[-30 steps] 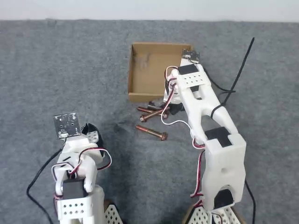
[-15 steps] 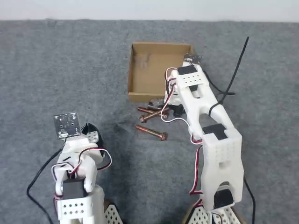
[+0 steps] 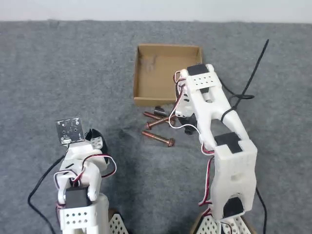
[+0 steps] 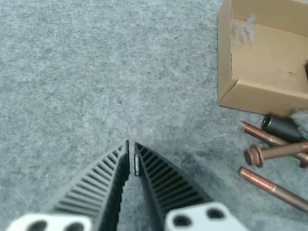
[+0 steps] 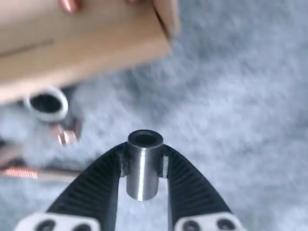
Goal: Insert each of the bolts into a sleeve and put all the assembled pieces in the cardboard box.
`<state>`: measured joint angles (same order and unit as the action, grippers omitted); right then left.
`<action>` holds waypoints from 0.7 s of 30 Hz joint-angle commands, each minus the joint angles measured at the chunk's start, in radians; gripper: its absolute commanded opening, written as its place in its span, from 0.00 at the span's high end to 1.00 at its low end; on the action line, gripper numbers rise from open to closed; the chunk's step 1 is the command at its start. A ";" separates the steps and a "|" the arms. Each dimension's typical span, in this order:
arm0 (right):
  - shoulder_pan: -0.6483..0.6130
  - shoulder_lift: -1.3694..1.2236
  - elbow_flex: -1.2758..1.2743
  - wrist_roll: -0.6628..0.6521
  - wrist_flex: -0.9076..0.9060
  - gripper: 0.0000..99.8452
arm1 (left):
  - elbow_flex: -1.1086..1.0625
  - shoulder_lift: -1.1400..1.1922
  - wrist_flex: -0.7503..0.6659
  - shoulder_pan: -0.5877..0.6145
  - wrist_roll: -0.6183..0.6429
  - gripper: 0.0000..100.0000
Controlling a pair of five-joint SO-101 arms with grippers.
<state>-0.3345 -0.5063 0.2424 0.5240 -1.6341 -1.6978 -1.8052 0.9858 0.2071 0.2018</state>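
A dark sleeve [image 5: 143,166] is held upright btw. the R jaws, gripped at approx. mid-height w/ its open end up, over the grey desk [image 5: 250,96] just off a corner of the box [image 5: 82,53]. In the high view the R arm [image 3: 214,112] is seen extended from lower right toward frame ctr, w/ its wrist over the near right corner of the box [image 3: 136,73]. The box is placed at upper ctr, open side up. Three bolts [image 3: 157,138] are laid flat on the desk just below the box's front wall: two are crossed close to the wall, and the third is set a little lower, apart from them. A 2nd sleeve [image 4: 281,127] is laid on its side beside the crossed bolts, near the box front, at the right edge of the L wrist view. The L arm [image 3: 80,165] is folded at lower left, well apart from bolts and box. The L jaws are pressed nearly together, w/ only a thin slit left btw. the tips; nothing is held, and they are pointed over bare desk.
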 commanded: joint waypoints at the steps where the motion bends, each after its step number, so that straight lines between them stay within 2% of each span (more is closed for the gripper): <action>1: 0.007 0.114 0.015 -0.023 -0.094 0.99 | 0.010 0.020 0.002 0.000 -0.009 0.99; 7: 0.016 0.182 -0.089 -0.107 -0.140 0.99 | 0.010 0.020 0.002 0.000 -0.009 0.99; 11: 0.050 0.268 -0.207 -0.118 -0.090 0.99 | 0.010 0.020 0.002 0.000 -0.009 0.99; 21: 0.219 0.414 -0.483 -0.279 0.070 0.99 | 0.010 0.020 0.000 0.000 -0.009 0.99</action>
<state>-0.1749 -0.1734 -0.1995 0.3107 -1.6034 -1.6978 -1.8052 0.9858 0.2071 0.2018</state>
